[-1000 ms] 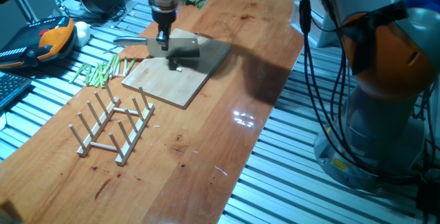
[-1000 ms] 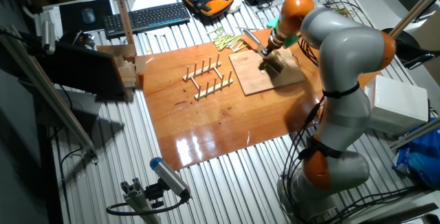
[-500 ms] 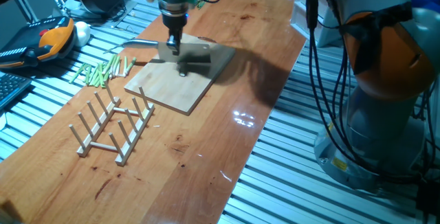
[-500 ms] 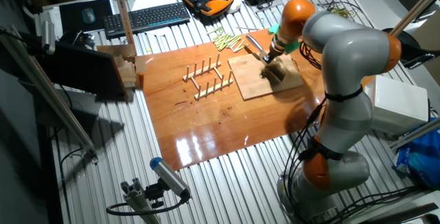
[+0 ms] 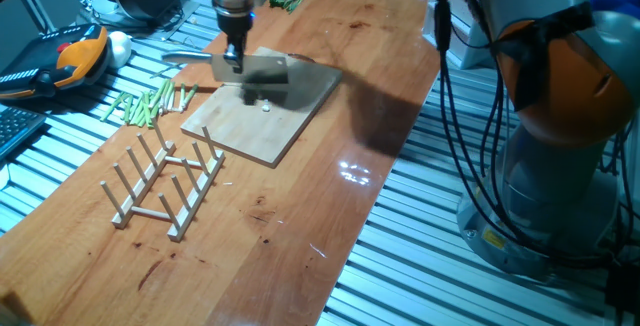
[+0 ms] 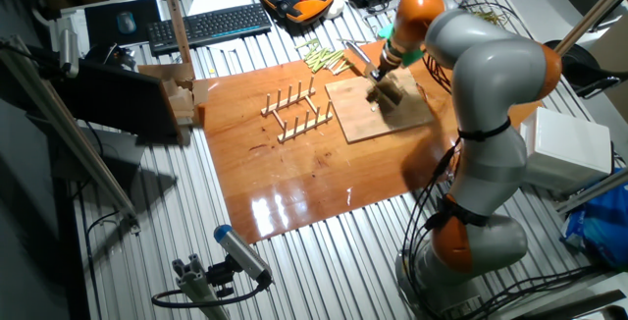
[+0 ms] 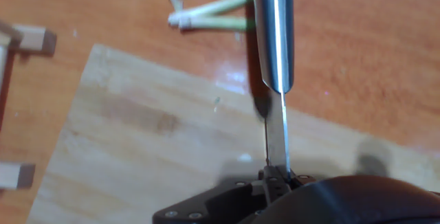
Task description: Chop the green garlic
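Gripper (image 5: 234, 59) clamped on cleaver (image 5: 262, 67), blade raised over cutting board (image 5: 250, 121). Green garlic (image 5: 265, 107): tiny pale bits on board, at 5 o'clock of gripper. Heap of green sticks (image 5: 150, 102) at board's 9 o'clock

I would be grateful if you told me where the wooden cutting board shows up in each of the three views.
One fixed view: cutting board upper centre-left, right of the heap of green sticks.
The other fixed view: upper right of centre, under the arm.
Hand view: fills the lower left.
Shared landmark: the heap of green sticks.
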`<move>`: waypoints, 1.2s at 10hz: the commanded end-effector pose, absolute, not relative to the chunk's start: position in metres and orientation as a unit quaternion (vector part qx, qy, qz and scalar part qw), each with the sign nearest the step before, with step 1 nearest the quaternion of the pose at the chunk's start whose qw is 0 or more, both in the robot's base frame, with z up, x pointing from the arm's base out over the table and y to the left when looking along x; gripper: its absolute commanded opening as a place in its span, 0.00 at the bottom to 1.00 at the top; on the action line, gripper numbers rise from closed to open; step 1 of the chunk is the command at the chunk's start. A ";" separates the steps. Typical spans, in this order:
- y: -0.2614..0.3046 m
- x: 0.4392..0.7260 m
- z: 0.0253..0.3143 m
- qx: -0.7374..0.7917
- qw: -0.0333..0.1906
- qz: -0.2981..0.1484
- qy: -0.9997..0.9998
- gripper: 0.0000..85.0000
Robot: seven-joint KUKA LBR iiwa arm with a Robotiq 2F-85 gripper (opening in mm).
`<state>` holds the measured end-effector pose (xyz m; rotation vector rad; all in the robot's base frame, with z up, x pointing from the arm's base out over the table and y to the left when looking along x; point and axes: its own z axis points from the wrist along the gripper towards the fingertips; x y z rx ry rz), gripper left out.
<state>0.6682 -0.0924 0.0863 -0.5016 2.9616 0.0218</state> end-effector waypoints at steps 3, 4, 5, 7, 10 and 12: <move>-0.090 0.665 0.081 -0.166 0.070 0.010 0.984 0.00; -0.090 0.664 0.080 -0.166 0.071 0.011 0.984 0.00; -0.091 0.662 0.078 -0.165 0.073 0.011 0.983 0.00; -0.095 0.655 0.076 -0.164 0.073 0.015 0.984 0.00; -0.097 0.630 0.081 -0.155 0.067 0.013 0.986 0.00; -0.097 0.617 0.082 -0.149 0.067 0.015 0.986 0.00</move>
